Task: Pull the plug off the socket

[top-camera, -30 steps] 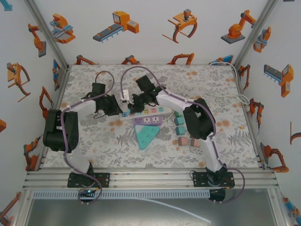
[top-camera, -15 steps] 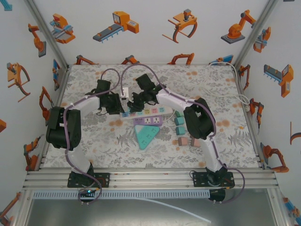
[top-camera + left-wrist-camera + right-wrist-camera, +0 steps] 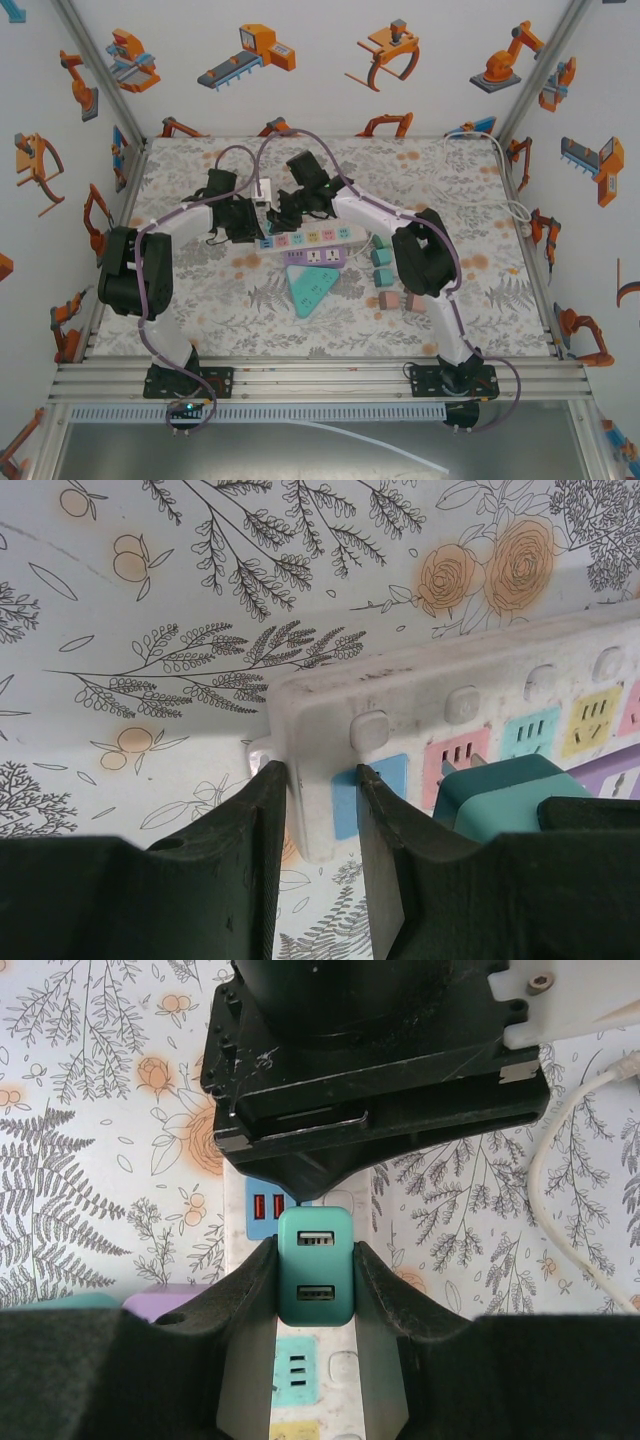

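A white power strip [image 3: 325,236] with coloured sockets lies mid-table. A teal plug [image 3: 315,1280] with two USB ports is held above it near the left end, over the pink socket [image 3: 458,752]. It seems slightly raised, with a prong showing. My right gripper [image 3: 315,1250] is shut on the plug's two sides, seen from above as the right gripper [image 3: 283,215]. My left gripper [image 3: 320,775] is part open at the strip's left end [image 3: 320,720], one finger outside the end and one on the blue socket, seen from above as the left gripper [image 3: 255,222].
A purple socket block [image 3: 315,257] and a teal triangular piece [image 3: 310,288] lie just in front of the strip. Small teal cubes [image 3: 380,262] and pinkish blocks [image 3: 395,300] sit to the right. A white cable [image 3: 512,205] runs along the right wall.
The left arm shifted slightly right at the strip's left end. The right wrist has risen slightly with the plug held in it.
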Action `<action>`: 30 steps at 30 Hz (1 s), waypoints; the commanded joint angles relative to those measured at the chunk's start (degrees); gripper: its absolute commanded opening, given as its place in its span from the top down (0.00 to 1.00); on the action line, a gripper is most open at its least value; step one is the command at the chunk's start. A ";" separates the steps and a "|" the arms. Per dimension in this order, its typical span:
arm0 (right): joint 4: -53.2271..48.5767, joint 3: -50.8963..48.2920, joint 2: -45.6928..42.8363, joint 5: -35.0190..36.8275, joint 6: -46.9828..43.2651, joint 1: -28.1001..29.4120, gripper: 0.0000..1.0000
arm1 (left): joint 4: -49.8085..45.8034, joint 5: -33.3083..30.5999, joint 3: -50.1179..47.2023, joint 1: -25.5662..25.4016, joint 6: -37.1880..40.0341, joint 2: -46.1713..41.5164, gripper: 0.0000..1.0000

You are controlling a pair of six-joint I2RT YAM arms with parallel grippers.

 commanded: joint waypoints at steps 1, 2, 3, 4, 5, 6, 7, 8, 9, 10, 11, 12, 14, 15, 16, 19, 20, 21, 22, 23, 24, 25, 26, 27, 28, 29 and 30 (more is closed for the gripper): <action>3.29 -1.10 -5.47 -0.49 3.72 0.26 0.83 | -4.33 -1.14 -0.91 -0.57 2.32 -2.40 0.63; 4.71 -1.95 -6.50 0.14 5.63 0.26 0.83 | -4.20 -0.84 -0.84 -0.62 2.65 -3.40 0.62; 6.09 -2.75 -7.40 0.81 7.51 0.26 0.83 | -4.12 -0.49 -0.74 -0.56 3.17 -4.11 0.61; 7.94 -4.01 -8.61 1.97 9.98 0.26 0.83 | -4.07 0.05 -0.47 -0.62 3.99 -5.17 0.60; 10.01 -5.40 -9.93 3.09 12.40 0.21 0.83 | -4.23 0.30 -0.24 -0.60 4.26 -6.10 0.60; 11.89 -6.75 -11.05 4.31 14.90 0.17 0.84 | -4.15 0.42 -0.16 -0.62 4.35 -7.01 0.60; 14.20 -8.45 -12.50 6.16 18.13 0.12 0.85 | -4.08 0.61 -0.07 -0.61 4.64 -8.18 0.59; 16.07 -9.84 -13.98 8.39 21.53 0.09 0.86 | -3.82 1.00 -0.05 -0.58 4.62 -9.42 0.59; 17.20 -10.90 -15.02 10.45 24.56 0.00 0.86 | -3.57 1.24 -0.16 -0.60 4.64 -10.52 0.59; 18.16 -11.94 -16.55 13.48 28.56 -0.09 0.86 | -3.36 1.63 -0.18 -0.62 4.62 -11.89 0.59; 18.53 -12.80 -17.80 16.27 32.01 -0.16 0.86 | -3.05 2.24 -0.40 -0.56 4.75 -13.19 0.58; 18.25 -13.57 -19.38 18.82 35.61 -0.46 0.85 | -2.54 3.14 -0.69 -0.67 4.95 -14.87 0.58; 17.30 -15.52 -22.83 20.30 40.58 -1.24 0.84 | -1.40 4.44 -1.68 -0.75 5.14 -18.44 0.58; 17.32 -17.14 -24.87 21.49 43.34 -1.61 0.84 | -0.75 5.18 -2.30 -0.84 5.51 -20.42 0.57; 17.38 -18.91 -26.91 23.03 46.51 -1.80 0.84 | -0.12 5.71 -2.92 -1.11 5.92 -22.41 0.57; 16.91 -24.56 -32.92 25.80 53.30 -1.94 0.85 | 1.30 6.81 -4.93 -2.28 7.38 -27.78 0.57; 16.57 -26.23 -34.80 26.66 54.89 -1.96 0.86 | 1.38 7.12 -5.44 -2.71 7.91 -29.40 0.57; 16.12 -27.98 -37.09 27.78 56.61 -1.92 0.86 | 1.65 7.16 -6.25 -3.35 8.51 -31.28 0.57; 15.34 -29.36 -39.18 29.02 57.96 -1.95 0.87 | 1.98 7.30 -7.00 -3.72 8.99 -33.00 0.56; 14.21 -30.63 -41.55 30.88 59.80 -1.95 0.89 | 2.46 7.52 -7.85 -4.03 9.25 -35.15 0.56; 13.04 -31.90 -43.87 33.04 61.87 -1.94 0.90 | 3.29 7.87 -8.95 -4.29 9.28 -37.23 0.57; 12.05 -32.88 -45.88 34.55 63.41 -1.94 0.92 | 4.15 8.50 -9.83 -4.45 9.21 -39.03 0.56; 10.98 -34.07 -48.18 35.84 65.13 -1.93 0.93 | 5.36 9.25 -10.82 -4.73 9.16 -41.16 0.57; 9.80 -35.24 -50.45 36.83 67.06 -1.93 0.93 | 6.40 10.07 -11.72 -5.05 9.12 -43.13 0.57; 8.66 -36.38 -52.41 37.75 68.72 -1.94 0.94 | 7.07 10.66 -12.33 -5.41 9.19 -44.59 0.57; 7.20 -37.85 -54.93 38.78 71.00 -1.94 0.95 | 7.60 11.38 -13.02 -5.97 9.58 -46.50 0.56; 5.49 -39.54 -57.61 39.95 73.10 -1.94 0.95 | 7.69 12.28 -13.46 -6.70 10.43 -48.35 0.57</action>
